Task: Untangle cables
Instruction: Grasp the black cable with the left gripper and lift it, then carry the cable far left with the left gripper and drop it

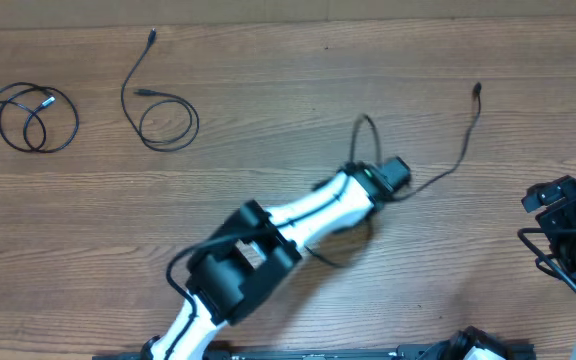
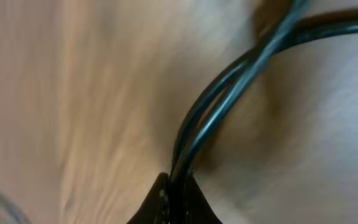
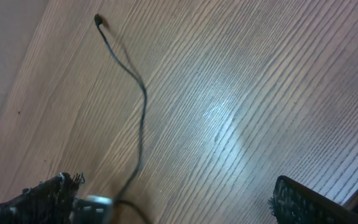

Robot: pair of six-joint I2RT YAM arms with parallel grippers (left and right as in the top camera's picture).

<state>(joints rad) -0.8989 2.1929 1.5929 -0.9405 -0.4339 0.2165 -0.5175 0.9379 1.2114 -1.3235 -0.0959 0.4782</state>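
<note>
The left gripper (image 1: 396, 176) is near the middle of the table (image 1: 268, 60), its jaws pressed together on the held cable (image 1: 465, 148). In the left wrist view, two strands of this cable cross and run down into the pinch of the dark fingertips (image 2: 166, 205), close above the wood.

From the left gripper the held cable runs right and away to its plug (image 1: 477, 89). Another part arcs up in a small loop just beyond the gripper, and a short stretch shows under the arm.

Two more cables lie well to the left of the left gripper, apart from each other: a looped cable (image 1: 197, 122) and, farther left, a coiled cable (image 1: 36, 110).

The right gripper (image 1: 560, 198) is well to the right of the left gripper, at the table's edge. Its jaws are wide apart and hold nothing. Its fingers (image 3: 51, 194) frame bare wood and a loose strand.
</note>
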